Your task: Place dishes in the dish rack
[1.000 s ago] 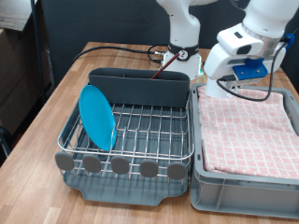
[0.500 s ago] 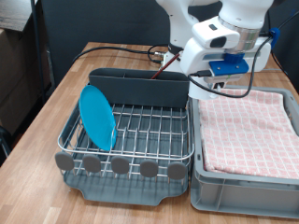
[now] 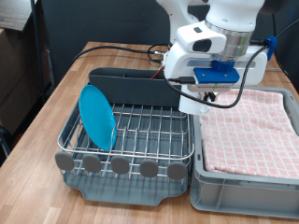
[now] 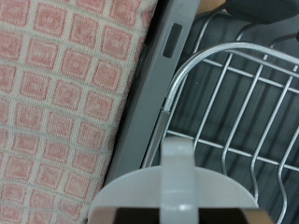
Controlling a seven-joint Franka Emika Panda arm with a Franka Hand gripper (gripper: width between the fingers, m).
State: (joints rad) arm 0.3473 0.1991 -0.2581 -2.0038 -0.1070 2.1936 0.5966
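Up above the seam between rack (image 3: 131, 126) and crate (image 3: 245, 140) hangs the pincer (image 3: 196, 101), carrying the mug (image 3: 193, 103). A white curved shape shows below the hand in the exterior view, with the dark fingertips just above it. In the wrist view the mug (image 4: 176, 191) fills the near edge, its handle running straight up the middle of the picture and its white rim curving to both sides. That places it right at the fingers, which pinch it.

Beyond the mug, in the wrist view, lies the crate's grey wall (image 4: 163, 84), with the pink checked cloth (image 4: 65, 84) on one side and the silver wires of the rack (image 4: 243, 103) on the other.

Well away from the pincer, toward the exterior view's left, the plate (image 3: 96, 117) stands on edge in the rack, tilted among the wires. The rack's tall grey back compartment (image 3: 135, 86) stands just beside the pincer, on the exterior view's left of it. A row of grey discs (image 3: 120, 164) lines the rack's front edge, toward the exterior view's bottom. A thin red handle, likely the spoon's, shows at the rack's back compartment in the exterior view.
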